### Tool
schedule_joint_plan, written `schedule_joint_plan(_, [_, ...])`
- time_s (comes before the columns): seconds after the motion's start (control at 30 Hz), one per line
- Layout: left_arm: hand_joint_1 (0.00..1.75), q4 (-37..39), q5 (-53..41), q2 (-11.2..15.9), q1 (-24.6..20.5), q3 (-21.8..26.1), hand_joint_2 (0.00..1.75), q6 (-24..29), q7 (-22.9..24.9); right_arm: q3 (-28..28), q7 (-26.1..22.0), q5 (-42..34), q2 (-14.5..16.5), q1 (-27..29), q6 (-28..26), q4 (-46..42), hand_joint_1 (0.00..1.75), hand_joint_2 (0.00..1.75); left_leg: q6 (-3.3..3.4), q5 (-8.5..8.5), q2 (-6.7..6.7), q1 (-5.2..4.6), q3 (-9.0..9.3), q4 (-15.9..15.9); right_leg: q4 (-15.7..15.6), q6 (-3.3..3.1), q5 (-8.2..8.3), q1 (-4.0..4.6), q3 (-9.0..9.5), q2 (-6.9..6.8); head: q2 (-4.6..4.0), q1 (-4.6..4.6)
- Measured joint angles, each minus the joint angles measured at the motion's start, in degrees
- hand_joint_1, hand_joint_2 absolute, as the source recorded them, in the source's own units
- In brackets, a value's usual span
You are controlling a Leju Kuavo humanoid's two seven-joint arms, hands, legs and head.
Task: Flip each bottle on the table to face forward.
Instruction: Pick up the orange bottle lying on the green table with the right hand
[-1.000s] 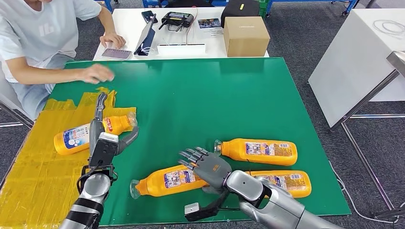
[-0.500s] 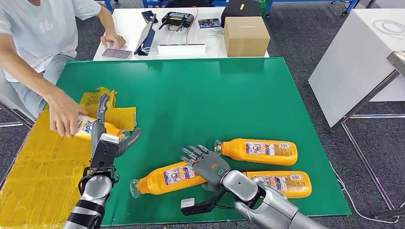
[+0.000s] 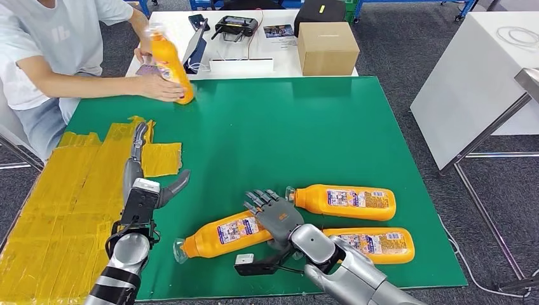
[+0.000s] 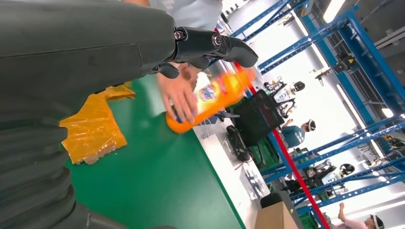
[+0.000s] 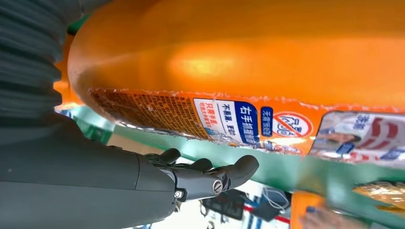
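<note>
So we're maybe a quarter of the way in, by our guess. Three orange plastic bottles with printed labels lie on their sides near the front edge of the green tabletop [image 3: 286, 127]: one by our right hand [image 3: 227, 233], one further right [image 3: 346, 201], and one at the front right corner [image 3: 375, 244]. Whether those labels face the right way yet, we can't tell.

A fourth orange bottle [image 3: 170, 60] is up at the back left corner, held tilted by a person's hand [image 3: 162, 88], so that one's out of our hands.

Our right hand [image 3: 277, 216] rests on the nearest bottle with fingers spread, nothing gripped. Our left hand [image 3: 141, 184] hovers over the yellow taped sheet [image 3: 57, 210] along the left edge, fingers apart, holding nothing.
</note>
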Motion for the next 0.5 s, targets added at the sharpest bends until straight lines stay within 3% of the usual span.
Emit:
schedule_joint_plan(0.4, [0.0,-1.4,2.8,-0.8,-0.1,-1.3,1.75,0.2,-0.8,-0.9,-1.1,-1.1,4.6,-3.5,1.6,8.9,0.0,1.75,0.0,0.0,0.12,0.0,0.2,0.0,0.0,-0.01,0.0,0.02,0.11,0.05,0.0,-0.01])
schedule_joint_plan(0.47, [0.0,-2.0,3.1,-0.9,-0.1,-1.7,1.75,0.2,-1.0,-0.9,-1.3,-1.4,5.2,-4.1,1.7,10.4,0.14,1.75,-0.01,0.0,0.13,0.0,0.29,0.0,0.0,-0.01,0.0,0.01,0.19,0.06,0.0,-0.01])
schedule_joint_plan(0.5, [0.0,-2.3,3.3,-1.0,-0.1,-1.9,1.75,0.3,-1.1,-0.9,-1.4,-1.5,5.4,-4.4,1.8,11.0,0.35,1.75,-0.01,0.0,0.13,0.0,0.33,0.0,0.0,-0.01,0.0,0.01,0.23,0.06,0.0,-0.01])
